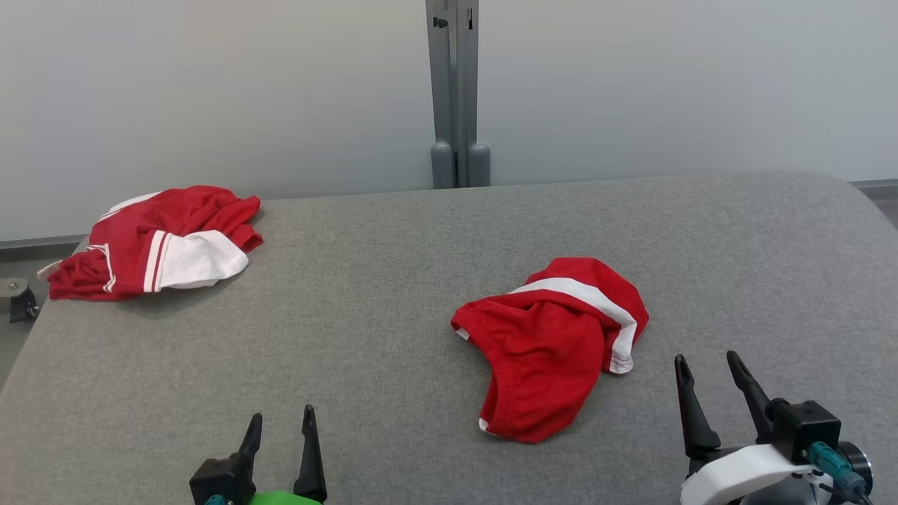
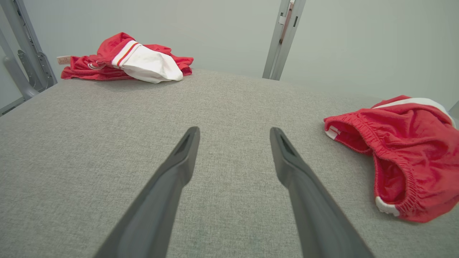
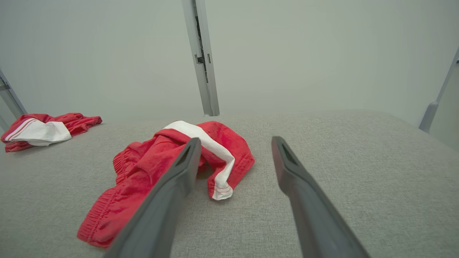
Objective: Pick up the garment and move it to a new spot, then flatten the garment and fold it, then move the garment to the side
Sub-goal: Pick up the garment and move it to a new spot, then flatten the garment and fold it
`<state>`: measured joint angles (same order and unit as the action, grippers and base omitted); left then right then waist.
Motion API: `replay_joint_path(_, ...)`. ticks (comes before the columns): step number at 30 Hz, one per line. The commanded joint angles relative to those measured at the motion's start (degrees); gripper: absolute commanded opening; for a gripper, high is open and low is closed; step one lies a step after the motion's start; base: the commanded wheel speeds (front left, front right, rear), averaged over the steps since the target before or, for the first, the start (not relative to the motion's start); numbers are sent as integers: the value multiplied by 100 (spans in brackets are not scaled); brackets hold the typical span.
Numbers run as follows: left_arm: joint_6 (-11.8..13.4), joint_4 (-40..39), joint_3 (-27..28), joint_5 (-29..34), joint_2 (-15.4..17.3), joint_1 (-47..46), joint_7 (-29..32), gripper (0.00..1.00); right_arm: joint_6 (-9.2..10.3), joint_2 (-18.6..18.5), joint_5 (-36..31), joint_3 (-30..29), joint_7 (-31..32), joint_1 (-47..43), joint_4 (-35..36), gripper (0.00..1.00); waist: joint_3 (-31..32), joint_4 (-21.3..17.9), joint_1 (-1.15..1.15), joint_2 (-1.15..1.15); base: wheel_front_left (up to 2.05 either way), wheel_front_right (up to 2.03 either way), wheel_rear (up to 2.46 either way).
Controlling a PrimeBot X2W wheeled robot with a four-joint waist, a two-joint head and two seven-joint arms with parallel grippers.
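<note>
A crumpled red garment (image 1: 551,344) with a white stripe and an elastic waistband lies on the grey table (image 1: 379,294), right of centre. It also lies at the right of the left wrist view (image 2: 405,150) and left of centre in the right wrist view (image 3: 161,168). My right gripper (image 1: 710,368) stands open just to the garment's right, near the front edge, touching nothing. At the lower left my left gripper (image 1: 282,419) is open and empty, well apart from the garment.
A second red and white garment (image 1: 154,242) lies bunched at the table's far left corner. A grey metal post (image 1: 454,91) stands behind the far edge against a pale wall.
</note>
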<state>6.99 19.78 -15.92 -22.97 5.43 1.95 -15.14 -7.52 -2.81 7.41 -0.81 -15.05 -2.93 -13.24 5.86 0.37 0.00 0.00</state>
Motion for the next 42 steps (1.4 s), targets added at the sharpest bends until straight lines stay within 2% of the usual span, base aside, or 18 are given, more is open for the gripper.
replay_joint_path(1, -45, -29, 81, 93, -28, 91, -1, 100, 6, -14, 42, 26, -20, -61, -36, 100, 3, 20, 0, 0, 0, 0, 0)
replay_joint_path(22, -322, 144, 404, 423, -229, 86, -1, 100, 6, -14, -14, 76, -20, -7, -170, 100, -31, 30, 0, 0, 0, 0, 0)
replay_joint_path(28, -348, 149, 354, 457, -244, -35, -1, 100, 6, -13, -415, 299, -20, 369, -308, 100, -119, 152, 0, 0, 0, 0, 0)
replay_joint_path(32, -368, 151, 277, 460, -246, -122, -1, 100, 6, -25, -919, 459, 14, 925, -720, 100, -203, 347, 0, 0, 0, 0, 0)
replay_joint_path(34, -386, 144, 216, 438, -248, -164, -1, 100, 7, -144, -1094, 545, 165, 1277, -1014, 100, -255, 492, 0, 0, 0, 0, 0)
replay_joint_path(42, -322, 152, 11, 330, -247, -303, 1, 100, 7, -759, -1008, 1085, 866, 2480, -2335, 100, -504, 1252, 0, 0, 0, 0, 0)
